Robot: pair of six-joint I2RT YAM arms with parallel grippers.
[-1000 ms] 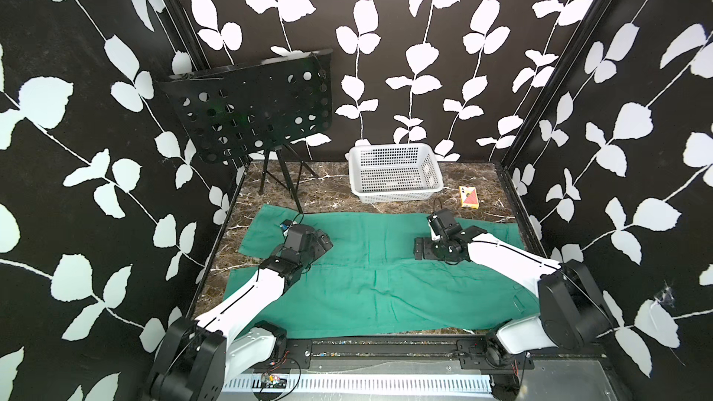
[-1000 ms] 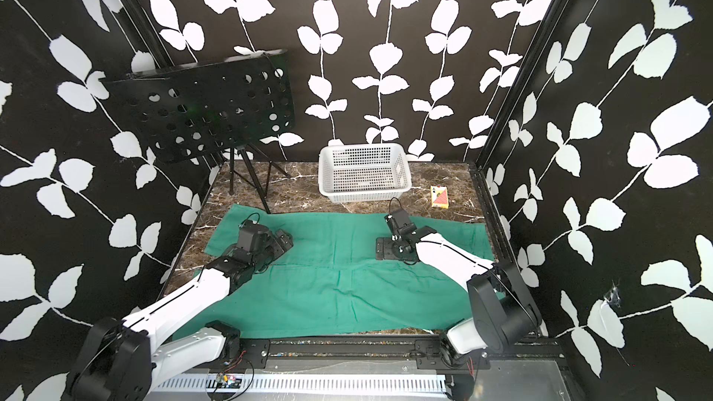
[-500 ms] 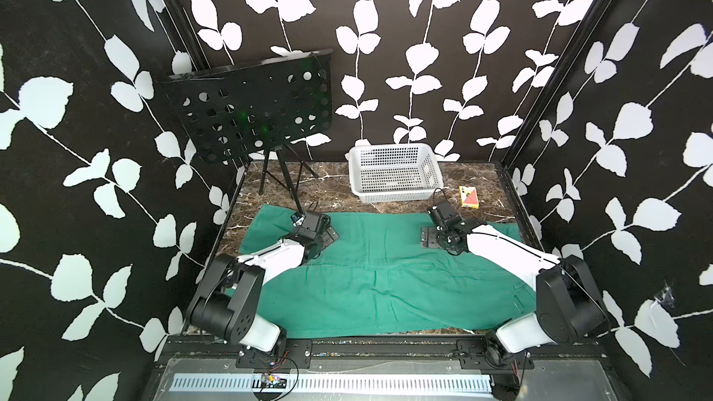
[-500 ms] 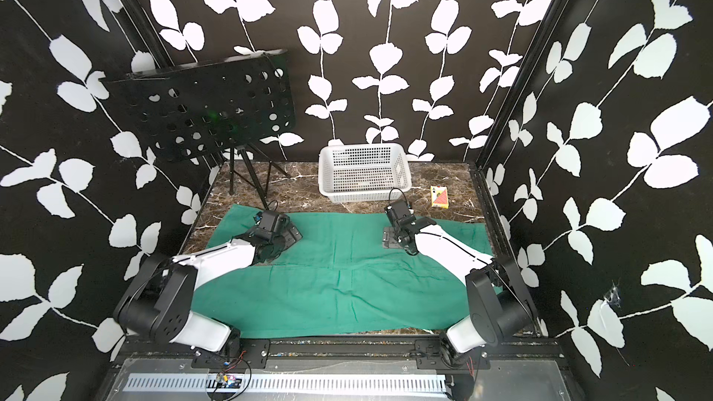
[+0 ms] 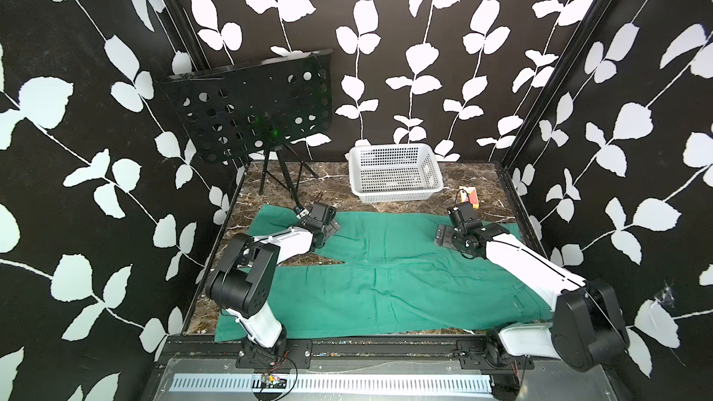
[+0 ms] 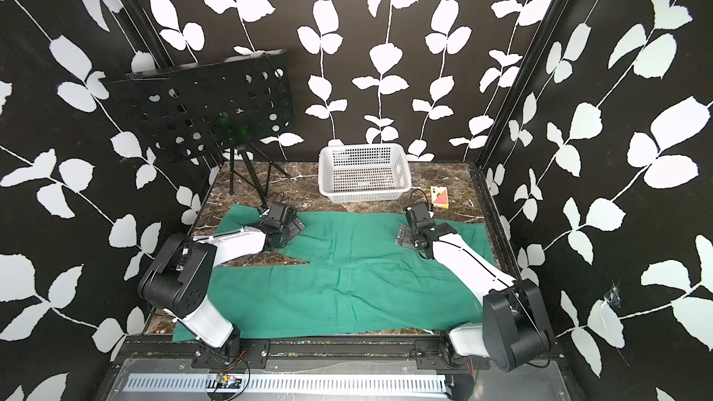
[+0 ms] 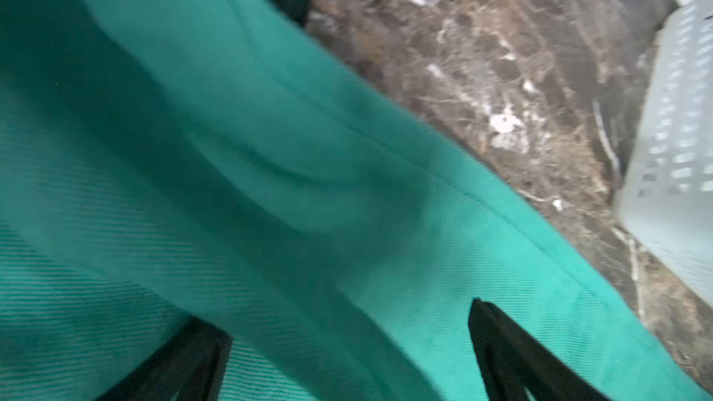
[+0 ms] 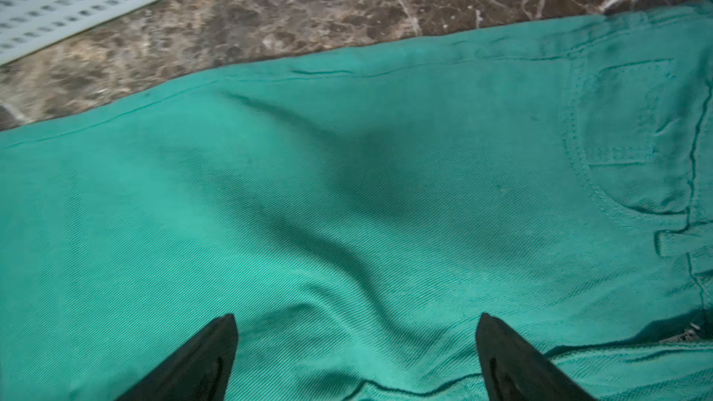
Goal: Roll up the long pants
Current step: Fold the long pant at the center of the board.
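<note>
Teal trousers, the long pants [image 5: 386,287], lie spread flat and unrolled across the marble table [image 5: 339,183], waist end toward the right arm, leg ends toward the left arm. Nearest the arm bases is one leg, untouched, behind both grippers. The left gripper [image 7: 341,318] hangs low over the other leg, jaws spread wide and holding nothing; cloth fills the space under and between its fingertips [image 7: 501,341], and the leg's stitched side edge runs just beyond them. The right gripper [image 8: 357,325] is likewise spread and empty, low over the hip area, a pocket off to one side of its tips and the same far edge just ahead. Whether either touches the cloth cannot be told. The step appears to be taking hold of that far edge to fold it onto the near leg before rolling. To do it well, both should reach slightly past the seam, pinch only that leg's layers, and lift together so the fabric stays taut between them. Beyond the edge comes marble, then a white basket [image 5: 393,192], well apart; keep clear.
</note>
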